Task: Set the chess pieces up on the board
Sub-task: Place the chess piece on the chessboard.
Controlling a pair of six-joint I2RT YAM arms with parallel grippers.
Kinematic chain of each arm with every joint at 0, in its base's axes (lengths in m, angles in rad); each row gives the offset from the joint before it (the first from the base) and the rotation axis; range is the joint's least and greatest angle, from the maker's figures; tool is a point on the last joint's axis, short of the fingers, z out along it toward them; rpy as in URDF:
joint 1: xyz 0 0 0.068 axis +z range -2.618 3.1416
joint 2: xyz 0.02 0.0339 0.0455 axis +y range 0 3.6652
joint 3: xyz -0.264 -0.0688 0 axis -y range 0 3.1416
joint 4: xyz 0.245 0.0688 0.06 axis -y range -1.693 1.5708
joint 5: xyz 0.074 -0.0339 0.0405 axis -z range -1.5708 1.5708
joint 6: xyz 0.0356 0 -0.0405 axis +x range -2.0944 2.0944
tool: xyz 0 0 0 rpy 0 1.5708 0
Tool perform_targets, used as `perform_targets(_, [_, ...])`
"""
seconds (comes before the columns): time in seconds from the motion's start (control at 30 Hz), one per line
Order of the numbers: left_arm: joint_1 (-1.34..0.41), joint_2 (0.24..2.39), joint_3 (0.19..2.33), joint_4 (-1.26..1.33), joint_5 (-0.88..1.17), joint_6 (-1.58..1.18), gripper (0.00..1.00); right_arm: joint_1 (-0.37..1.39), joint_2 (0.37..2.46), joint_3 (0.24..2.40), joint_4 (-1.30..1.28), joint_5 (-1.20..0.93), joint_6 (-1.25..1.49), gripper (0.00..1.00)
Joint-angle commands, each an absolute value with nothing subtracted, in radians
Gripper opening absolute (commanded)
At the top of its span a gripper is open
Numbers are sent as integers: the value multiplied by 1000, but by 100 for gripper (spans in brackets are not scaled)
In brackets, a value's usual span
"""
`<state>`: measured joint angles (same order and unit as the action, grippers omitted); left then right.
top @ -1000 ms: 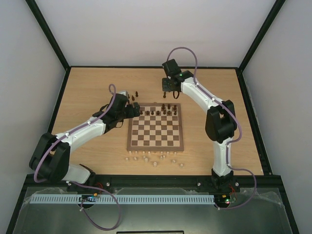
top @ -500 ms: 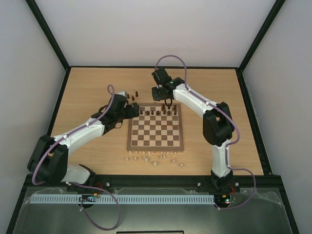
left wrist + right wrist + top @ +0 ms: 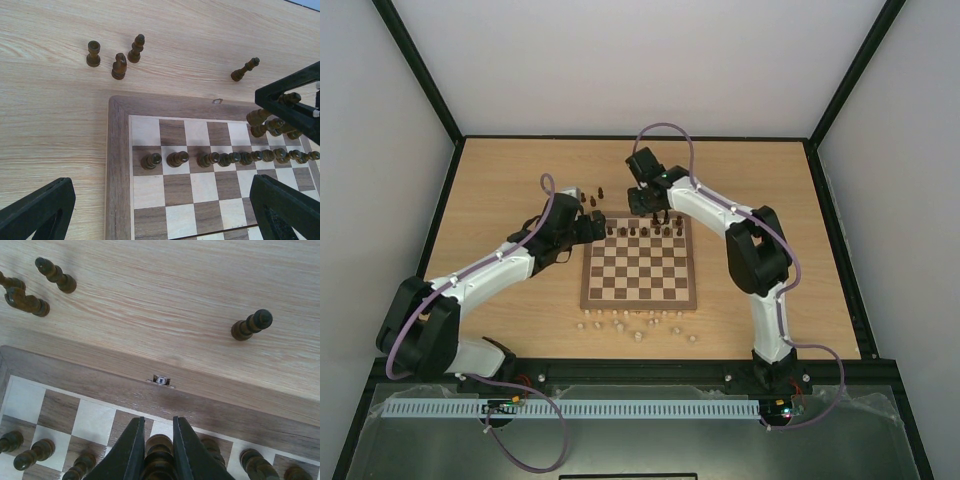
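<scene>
Releasing the dark chess piece [image 3: 159, 454] that the right gripper [image 3: 158, 432] clamps above the 12 o'clock back rank of the board [image 3: 100, 385], you risk toppling the neighbours [image 3: 252, 463] at its 3 o'clock if the fingers [image 3: 131, 450] spread wide; the left gripper [image 3: 160, 202] hangs open near 10 o'clock.

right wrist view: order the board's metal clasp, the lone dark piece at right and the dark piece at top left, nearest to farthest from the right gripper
From the right gripper:
1. metal clasp, on the board border, just ahead
2. lone dark piece, on the table, right
3. top-left dark piece, on the table, far left
</scene>
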<state>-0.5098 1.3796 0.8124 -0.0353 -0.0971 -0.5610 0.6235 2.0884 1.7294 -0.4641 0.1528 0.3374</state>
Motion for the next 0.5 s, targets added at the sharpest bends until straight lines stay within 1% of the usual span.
perform_targets(0.0, [-503, 1363, 800, -23, -99, -564, 99, 638, 2112, 1709, -455, 177, 346, 7])
perform_targets(0.47, [-503, 1367, 798, -18, -97, -564, 99, 646, 2148, 1697, -448, 225, 347, 7])
